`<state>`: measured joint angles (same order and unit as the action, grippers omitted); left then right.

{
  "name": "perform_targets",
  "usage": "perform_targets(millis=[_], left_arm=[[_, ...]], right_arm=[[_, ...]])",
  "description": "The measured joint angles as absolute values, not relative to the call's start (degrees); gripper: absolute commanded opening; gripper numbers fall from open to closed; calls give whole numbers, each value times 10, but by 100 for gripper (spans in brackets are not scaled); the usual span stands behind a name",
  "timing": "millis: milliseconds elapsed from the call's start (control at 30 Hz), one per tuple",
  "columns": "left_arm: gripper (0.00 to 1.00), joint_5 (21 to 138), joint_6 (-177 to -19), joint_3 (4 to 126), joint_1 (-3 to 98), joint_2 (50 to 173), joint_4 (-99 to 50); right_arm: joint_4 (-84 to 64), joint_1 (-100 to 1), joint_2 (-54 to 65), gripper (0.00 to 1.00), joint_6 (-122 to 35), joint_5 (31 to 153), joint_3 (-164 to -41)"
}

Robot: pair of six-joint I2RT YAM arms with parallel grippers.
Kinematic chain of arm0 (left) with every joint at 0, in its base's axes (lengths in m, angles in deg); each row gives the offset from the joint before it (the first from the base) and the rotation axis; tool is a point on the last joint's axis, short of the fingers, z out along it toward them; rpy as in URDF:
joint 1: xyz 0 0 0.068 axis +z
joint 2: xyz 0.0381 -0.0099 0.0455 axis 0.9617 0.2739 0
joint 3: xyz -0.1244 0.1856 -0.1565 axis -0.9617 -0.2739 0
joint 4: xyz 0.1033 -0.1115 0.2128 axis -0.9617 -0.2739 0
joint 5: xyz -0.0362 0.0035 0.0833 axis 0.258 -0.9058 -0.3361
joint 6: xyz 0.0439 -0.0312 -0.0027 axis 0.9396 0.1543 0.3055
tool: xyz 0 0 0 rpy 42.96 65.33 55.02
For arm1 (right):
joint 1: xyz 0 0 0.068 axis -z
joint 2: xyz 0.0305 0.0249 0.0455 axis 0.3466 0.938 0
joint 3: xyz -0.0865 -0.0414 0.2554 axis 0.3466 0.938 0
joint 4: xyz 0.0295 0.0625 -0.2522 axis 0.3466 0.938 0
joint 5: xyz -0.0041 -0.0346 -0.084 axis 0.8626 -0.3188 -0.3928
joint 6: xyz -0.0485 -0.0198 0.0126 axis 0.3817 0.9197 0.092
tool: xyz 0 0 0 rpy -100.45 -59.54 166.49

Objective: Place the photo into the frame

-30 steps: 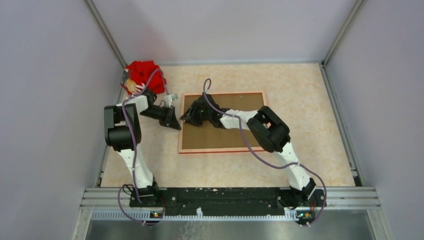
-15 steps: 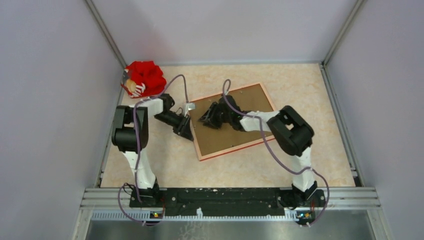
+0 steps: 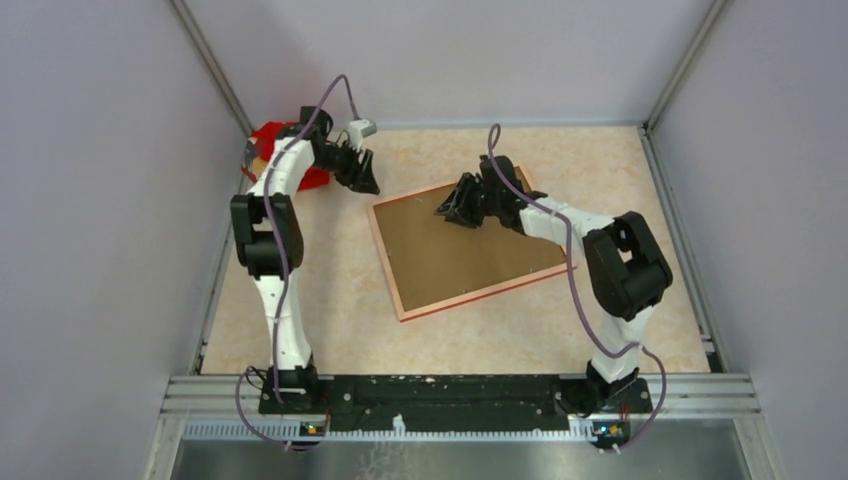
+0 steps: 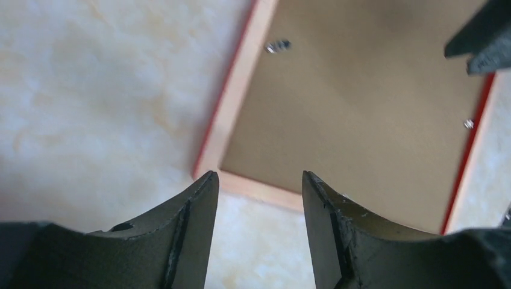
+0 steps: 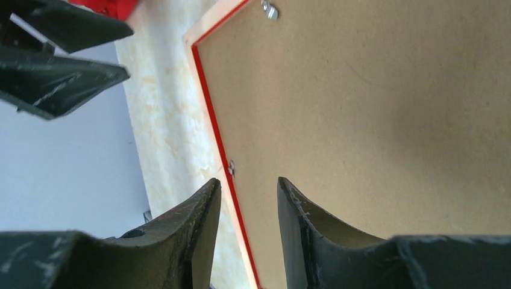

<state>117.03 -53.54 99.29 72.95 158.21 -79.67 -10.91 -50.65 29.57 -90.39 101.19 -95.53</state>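
Note:
The frame lies face down and skewed on the table, its pale wooden back up and a thin red edge showing. A brown backing panel fills it. The photo is hidden. My left gripper hovers off the frame's far left corner, open, with only table between its fingers. Over the panel's far part, near the frame's left side, my right gripper is also open, holding nothing.
A crumpled red object sits in the back left corner, partly behind the left arm. Small metal tabs stick out along the frame's inner rim. Grey walls with metal rails close in the table on three sides.
The frame turned from square to skewed earlier and has since stayed put. My left gripper opened and swung back toward the far left corner. The right gripper slid toward the frame's far edge.

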Motion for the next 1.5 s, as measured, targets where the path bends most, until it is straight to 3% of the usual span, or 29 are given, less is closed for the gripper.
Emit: perform_targets(millis=[133, 333, 633, 833, 1067, 1267, 1500], left_arm=[[57, 1149, -575, 1090, 712, 1677, -767], [55, 1124, -626, 1101, 691, 1742, -723], [25, 1148, -628, 1110, 681, 1757, -718], [21, 1185, -594, 949, 683, 1673, -685], [21, 1212, -534, 779, 658, 1578, -741], [22, 1231, -523, 727, 639, 1558, -776], [22, 1231, -525, 716, 639, 1552, -773]], right_arm=[[-112, -507, 346, 35, -903, 1011, -1003], [-126, -507, 436, 35, -916, 1013, -1051], [-158, -508, 469, 37, -950, 1022, -1070], [-171, -509, 467, 36, -964, 1028, -1051], [-214, -521, 396, 37, -988, 1059, -917], [-232, -547, 320, 36, -1013, 1060, -811], [-236, -588, 313, 35, -1030, 1050, -802]])
